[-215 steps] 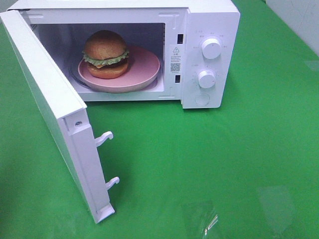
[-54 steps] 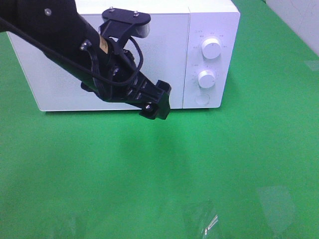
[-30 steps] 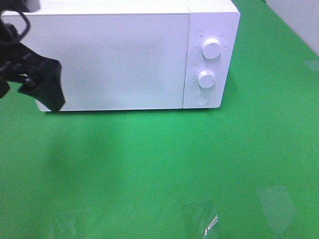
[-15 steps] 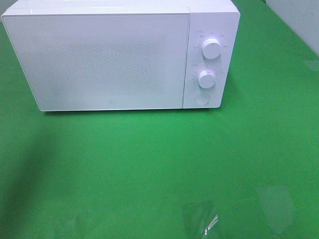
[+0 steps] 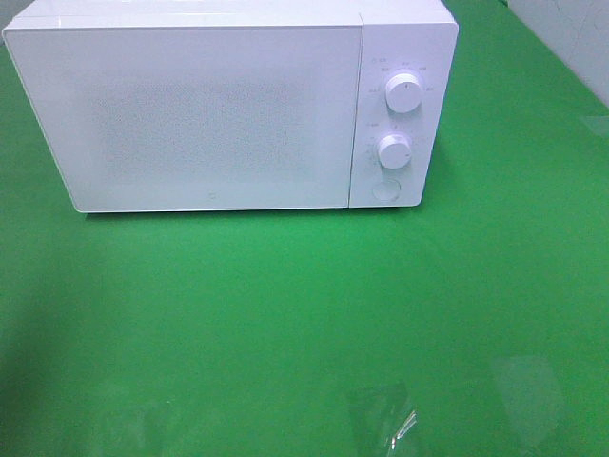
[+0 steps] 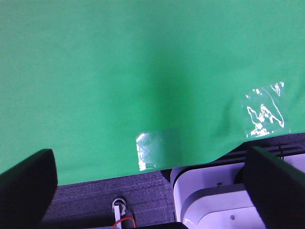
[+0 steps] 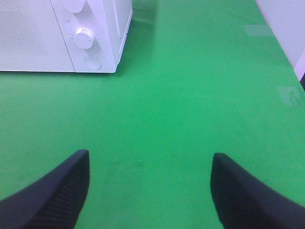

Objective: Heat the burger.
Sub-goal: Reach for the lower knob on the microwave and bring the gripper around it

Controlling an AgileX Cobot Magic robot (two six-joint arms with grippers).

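Since left gripper has backed off, microwave door stands shut | burger unseen, judged inside | left gripper and right gripper spread wide, empty | dial unset, heating pending.

The burger is not showing in any view. The only thing that could be hiding it is the white microwave, which is standing upright on the green surface with its door sitting fully shut and nothing showing through. It is standing well ahead of the right tool, apart from it.
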